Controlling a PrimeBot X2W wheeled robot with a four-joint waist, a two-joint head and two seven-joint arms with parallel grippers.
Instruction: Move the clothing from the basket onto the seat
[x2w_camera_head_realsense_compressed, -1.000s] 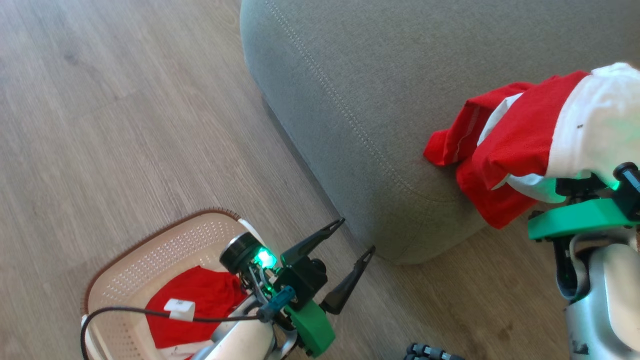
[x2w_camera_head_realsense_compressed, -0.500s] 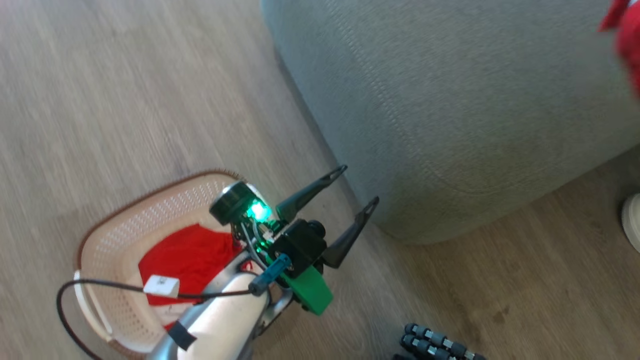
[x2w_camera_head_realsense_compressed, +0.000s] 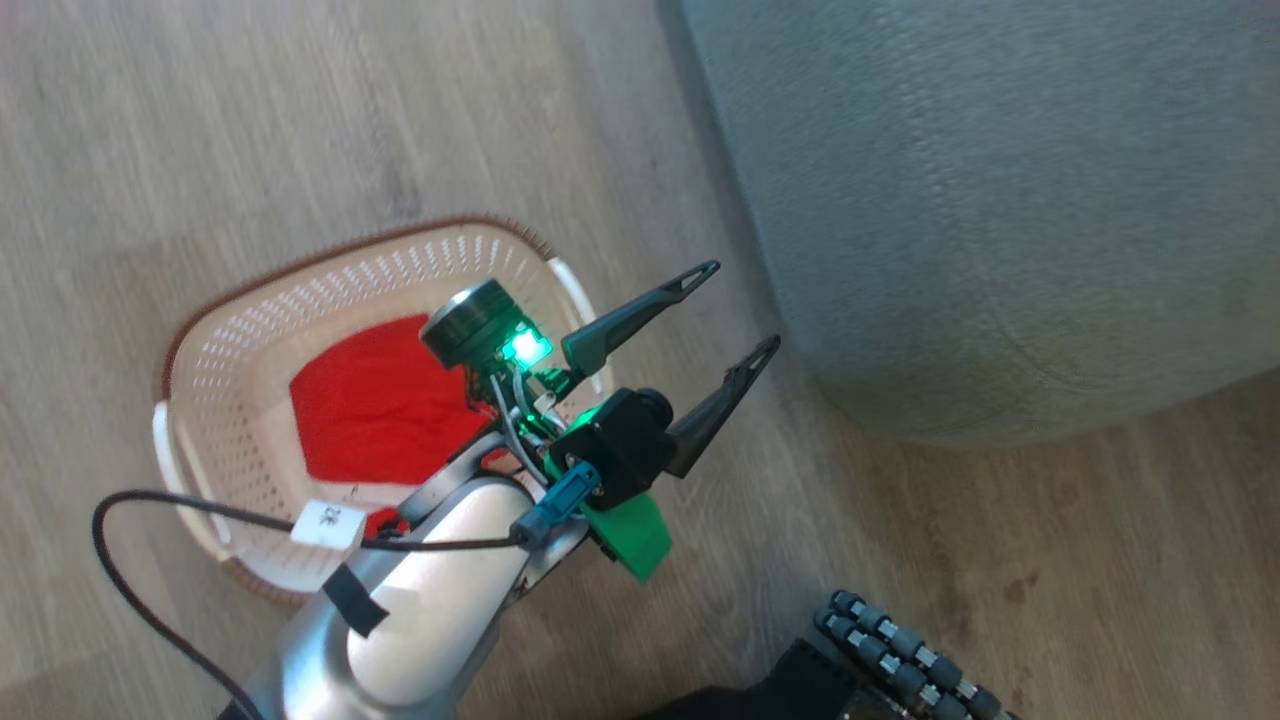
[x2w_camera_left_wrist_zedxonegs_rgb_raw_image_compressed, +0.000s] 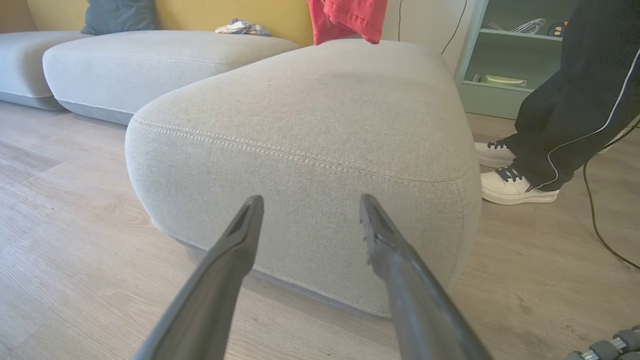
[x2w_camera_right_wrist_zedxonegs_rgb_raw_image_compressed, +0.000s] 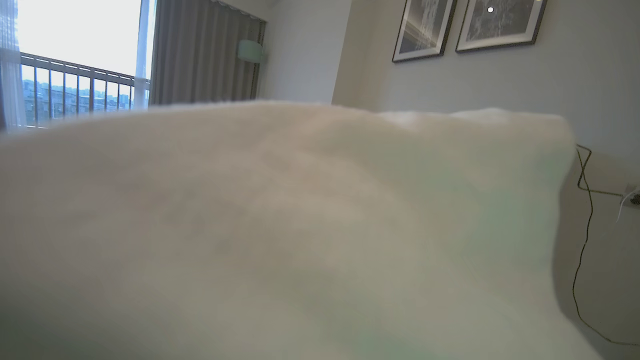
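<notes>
A: What could go wrong here?
B: The left hand (x2w_camera_head_realsense_compressed: 740, 306) hangs wide open just beside the basket (x2w_camera_head_realsense_compressed: 235, 335), pointing at the seat (x2w_camera_head_realsense_compressed: 1000, 200), while one red garment (x2w_camera_head_realsense_compressed: 375, 400) lies on the basket floor. Reaching down for it, its trailing cable (x2w_camera_head_realsense_compressed: 150, 500) might catch a handle (x2w_camera_head_realsense_compressed: 160, 445) and drag the basket
A: And the right hand?
B: Closed, but its fingers are buried under pale cloth (x2w_camera_right_wrist_zedxonegs_rgb_raw_image_compressed: 280, 225), so what it pinches I can't tell. In the left wrist view a hanging red piece (x2w_camera_left_wrist_zedxonegs_rgb_raw_image_compressed: 347, 20) dangles over the seat's far edge, top cut off; let go there, it might slide to the floor (x2w_camera_left_wrist_zedxonegs_rgb_raw_image_compressed: 525, 280) near a person's shoes (x2w_camera_left_wrist_zedxonegs_rgb_raw_image_compressed: 515, 187). The head view is blurred too
</notes>
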